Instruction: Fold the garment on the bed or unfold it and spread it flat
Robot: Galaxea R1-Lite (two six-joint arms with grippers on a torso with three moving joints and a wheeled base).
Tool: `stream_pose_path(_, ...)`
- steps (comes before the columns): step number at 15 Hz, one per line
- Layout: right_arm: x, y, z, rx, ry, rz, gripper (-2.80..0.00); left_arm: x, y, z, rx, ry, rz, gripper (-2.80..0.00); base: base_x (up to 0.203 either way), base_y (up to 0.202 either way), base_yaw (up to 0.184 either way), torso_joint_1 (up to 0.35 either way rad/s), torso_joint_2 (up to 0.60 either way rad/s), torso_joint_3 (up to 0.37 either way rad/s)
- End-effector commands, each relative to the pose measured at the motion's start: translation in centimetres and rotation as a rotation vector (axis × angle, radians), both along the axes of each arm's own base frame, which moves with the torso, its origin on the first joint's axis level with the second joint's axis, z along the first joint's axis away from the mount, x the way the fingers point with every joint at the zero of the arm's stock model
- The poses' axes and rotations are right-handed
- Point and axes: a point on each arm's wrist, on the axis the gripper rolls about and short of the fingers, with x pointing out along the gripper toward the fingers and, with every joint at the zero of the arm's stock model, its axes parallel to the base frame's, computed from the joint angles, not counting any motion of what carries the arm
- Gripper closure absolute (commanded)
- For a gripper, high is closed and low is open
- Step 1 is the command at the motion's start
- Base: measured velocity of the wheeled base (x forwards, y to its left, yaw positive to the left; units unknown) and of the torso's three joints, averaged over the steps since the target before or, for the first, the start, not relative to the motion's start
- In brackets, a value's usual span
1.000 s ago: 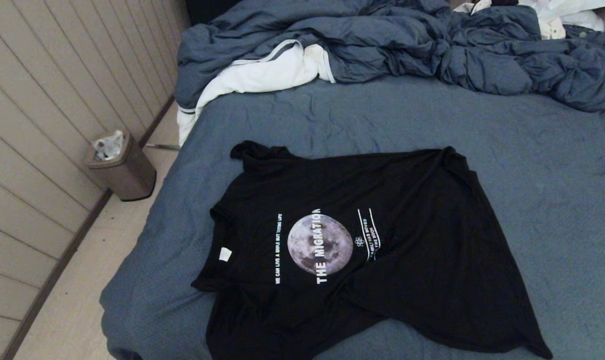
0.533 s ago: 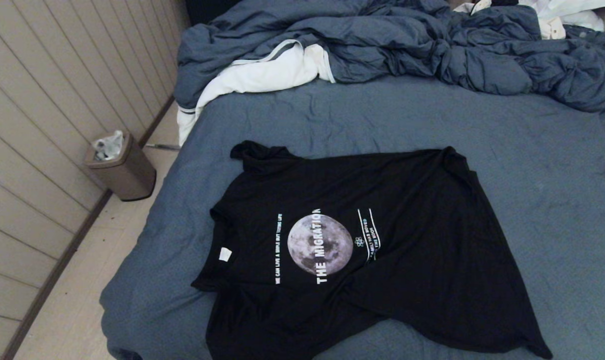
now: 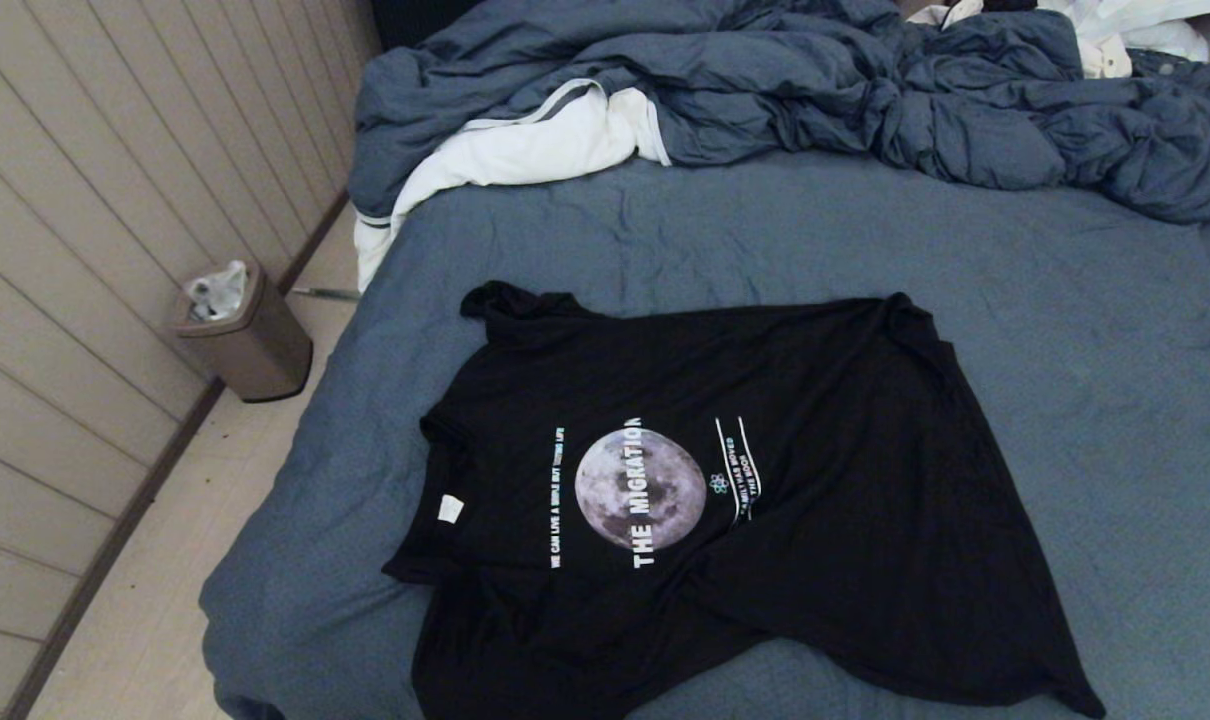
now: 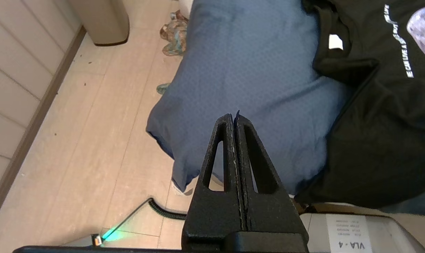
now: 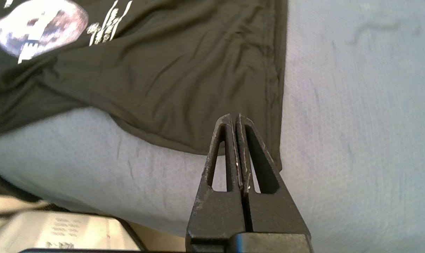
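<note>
Left gripper (image 4: 234,117) and right gripper (image 5: 235,118): fingers pressed together, empty, above the near bed edge. Black moon-print T-shirt (image 3: 725,500) lies spread but rumpled on the blue-grey sheeted bed (image 3: 745,240). Suggest pinching near hem corners, drawing outward evenly.

Closed left gripper (image 4: 233,117) at lower centre, blue-grey bed (image 4: 254,70) corner above, black T-shirt (image 4: 381,116) at right, beige bin (image 4: 103,21) upper left

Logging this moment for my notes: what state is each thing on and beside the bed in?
Black moon-print T-shirt: spread print-up, wrinkled, unheld.
Blue-grey sheeted bed: sheet lightly wrinkled.
Blue-grey duvet: bunched at far end.
Brown bin: lidless, holding trash.
Left pincer: shut, empty.
Right pincer: shut, empty.
</note>
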Motion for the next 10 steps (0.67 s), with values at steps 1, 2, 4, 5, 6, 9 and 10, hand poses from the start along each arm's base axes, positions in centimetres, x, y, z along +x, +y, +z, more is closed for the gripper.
stream_pose_path(1, 0.05, 0.00, -0.03, 0.009, 0.010, -0.005, 0.00, 0.04, 0.05, -0.07, -0.045, 0.009, 0.022, 0.00, 0.000, 0.000, 0.000, 0.000, 0.00, 0.000)
stream_pose_path(2, 0.05, 0.00, -0.03, 0.009, 0.010, -0.005, 0.00, 0.10, 0.09, 0.02, -0.085, -0.008, 0.043, 0.00, 0.000, 0.000, 0.000, 0.000, 0.00, 0.000)
stream_pose_path(4, 0.05, 0.00, -0.03, 0.010, 0.010, -0.005, 0.00, 0.12, 0.09, 0.00, -0.082, -0.015, 0.046, 0.00, 0.000, 0.000, 0.000, 0.000, 0.00, 0.000)
stream_pose_path(5, 0.05, 0.00, -0.03, 0.010, 0.010, -0.005, 0.00, 0.12, 0.09, -0.01, -0.081, -0.014, 0.045, 0.00, 0.000, 0.000, 0.000, 0.000, 0.00, 0.000)
stream_pose_path(6, 0.05, 0.00, -0.03, 0.010, 0.010, -0.005, 0.00, 0.12, 0.09, -0.01, -0.079, -0.014, 0.044, 0.00, 0.000, 0.000, 0.000, 0.000, 0.00, 0.000)
stream_pose_path(9, 0.04, 0.00, -0.03, 0.009, 0.008, -0.005, 0.00, 0.12, 0.09, -0.01, -0.079, -0.014, 0.044, 0.00, 0.000, 0.000, 0.000, 0.000, 0.00, 0.000)
stream_pose_path(10, 0.04, 0.00, -0.03, 0.011, 0.008, -0.005, 0.00, 0.12, 0.09, -0.01, -0.079, -0.014, 0.044, 0.00, 0.000, 0.000, 0.000, 0.000, 0.00, 0.000)
